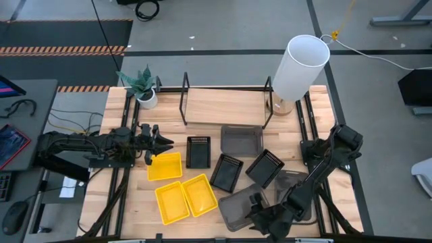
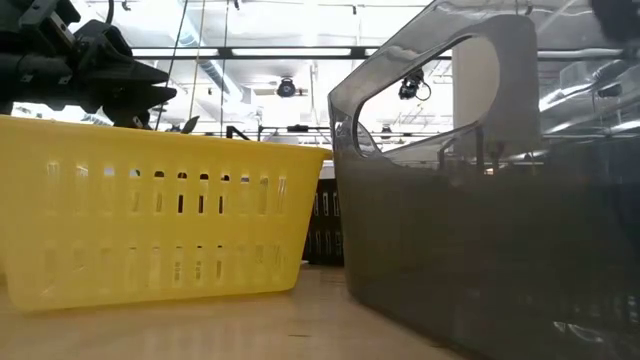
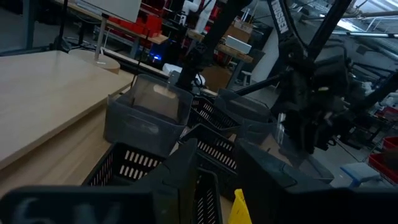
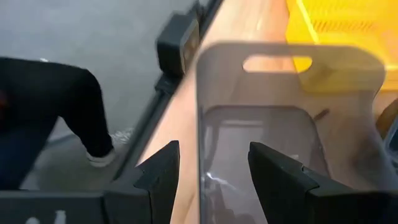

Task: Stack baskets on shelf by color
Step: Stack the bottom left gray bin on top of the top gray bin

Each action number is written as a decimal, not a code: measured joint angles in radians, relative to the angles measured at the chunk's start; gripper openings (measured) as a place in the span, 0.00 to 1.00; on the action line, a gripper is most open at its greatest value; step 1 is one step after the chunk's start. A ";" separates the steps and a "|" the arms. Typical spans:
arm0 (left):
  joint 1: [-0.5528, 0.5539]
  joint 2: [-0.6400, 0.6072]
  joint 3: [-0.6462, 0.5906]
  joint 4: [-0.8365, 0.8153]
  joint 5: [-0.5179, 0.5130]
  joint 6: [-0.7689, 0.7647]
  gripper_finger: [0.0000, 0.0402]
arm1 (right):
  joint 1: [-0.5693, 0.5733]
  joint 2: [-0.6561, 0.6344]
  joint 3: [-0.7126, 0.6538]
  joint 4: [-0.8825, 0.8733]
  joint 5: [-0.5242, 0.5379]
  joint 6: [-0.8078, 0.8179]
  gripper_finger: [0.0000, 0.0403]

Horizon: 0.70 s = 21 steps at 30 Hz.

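Three yellow baskets (image 1: pixel 171 202) lie at the front left of the table. Three black slotted baskets (image 1: pixel 226 172) sit at the middle, and three smoky grey baskets (image 1: pixel 241 140) at the middle and front right. The shelf (image 1: pixel 226 108), a wooden board between black wire uprights, stands at the back. My right gripper (image 4: pixel 214 155) hangs open over the front grey basket (image 4: pixel 273 124). Its fingers stand on either side of that basket's wall nearest the table's front edge, and I see no touch. My left gripper (image 1: pixel 162 143) waits open at the left, above a yellow basket (image 1: pixel 165 166).
A white cylinder lamp (image 1: pixel 300 67) and a potted plant (image 1: pixel 143 91) stand at the shelf's two ends. The table's front edge (image 4: pixel 180 106) runs close beside the front grey basket. A person's leg (image 4: pixel 74 112) shows on the floor beyond it.
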<state>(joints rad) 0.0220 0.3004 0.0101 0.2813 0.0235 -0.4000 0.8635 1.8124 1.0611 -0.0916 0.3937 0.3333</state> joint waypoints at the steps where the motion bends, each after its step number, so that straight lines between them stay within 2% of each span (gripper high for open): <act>1: 0.000 0.000 0.000 0.000 0.000 0.000 0.29 | -0.003 0.014 0.000 -0.003 0.001 -0.004 0.49; 7: 0.000 0.000 0.000 0.000 0.000 0.000 0.29 | -0.018 0.089 -0.001 -0.020 -0.002 -0.021 0.45; 11: 0.000 0.000 0.000 -0.001 0.000 0.000 0.29 | -0.028 0.101 -0.001 -0.022 -0.037 -0.022 0.33; 17: 0.000 0.000 0.000 -0.001 0.000 0.001 0.29 | -0.043 0.093 0.000 -0.038 -0.098 -0.022 0.06; 19: 0.000 0.000 0.000 -0.001 0.000 0.000 0.29 | -0.048 0.092 0.001 -0.037 -0.126 -0.019 0.03; 21: 0.000 0.000 0.000 -0.001 0.000 0.000 0.29 | -0.049 0.091 0.000 -0.035 -0.132 -0.007 0.05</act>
<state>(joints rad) 0.0223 0.3005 0.0101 0.2802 0.0235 -0.3996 0.8143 1.9036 1.0615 -0.1269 0.2620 0.3262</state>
